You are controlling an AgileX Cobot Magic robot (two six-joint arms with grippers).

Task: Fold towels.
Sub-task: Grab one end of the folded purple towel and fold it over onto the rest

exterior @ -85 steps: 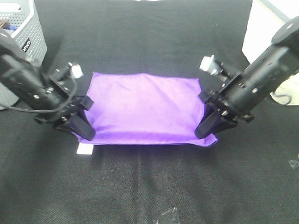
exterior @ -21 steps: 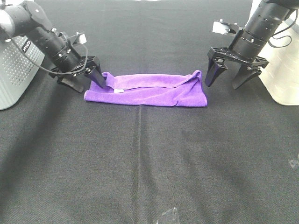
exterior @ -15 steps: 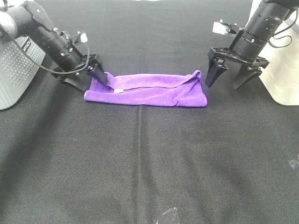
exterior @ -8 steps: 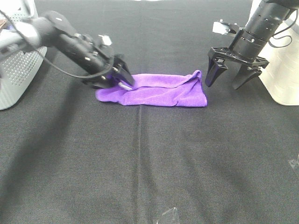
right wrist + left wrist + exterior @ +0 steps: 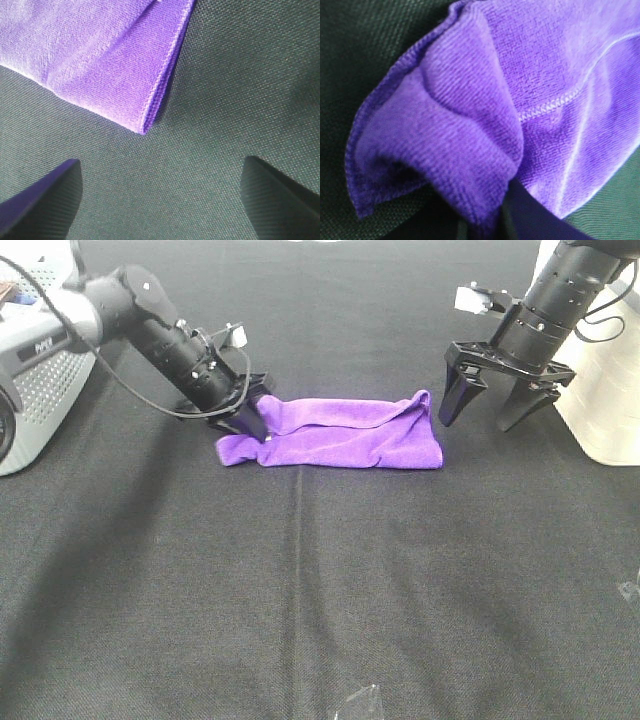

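Note:
A purple towel lies folded into a long strip on the black tabletop. My left gripper sits at the strip's left end, shut on the bunched cloth. In the left wrist view the towel rises in a puckered fold that is pinched between the dark fingers. My right gripper hangs open just beyond the strip's right end, touching nothing. The right wrist view shows the towel's corner on the table ahead of the right gripper, whose fingers are spread wide.
A grey perforated basket stands at the left edge behind the left arm. A white container stands at the right edge behind the right arm. A small clear object lies near the front edge.
My left gripper has closed on the towel's left end and carried it rightwards, shortening the strip. The right gripper has moved and opened.

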